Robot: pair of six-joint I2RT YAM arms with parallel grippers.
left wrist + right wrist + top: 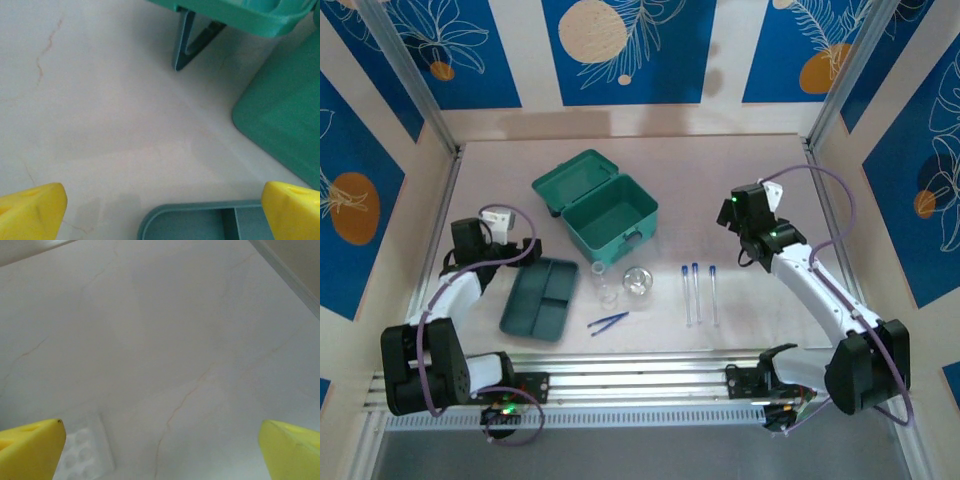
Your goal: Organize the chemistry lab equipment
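The teal hinged case point(603, 208) stands open at the back middle, its lid laid to the left. In front of it lie the dark-green divided tray point(540, 297), a clear beaker point(638, 282), a smaller clear glass piece point(606, 290), blue tweezers point(608, 321) and three blue-capped tubes point(687, 293) point(696, 290) point(713, 293). My left gripper point(525, 250) point(162, 192) hangs open over bare table between the tray's rounded corner point(200, 222) and the case point(285, 115). My right gripper point(738, 212) point(162, 425) is open over bare table, right of the case and behind the tubes.
Metal posts and patterned blue walls close in the table on three sides; a wall edge point(287, 275) crosses the right wrist view's upper corner. A white piece with rows of round wells shows beside the right gripper's left finger. A slotted rail point(640, 375) runs along the near edge.
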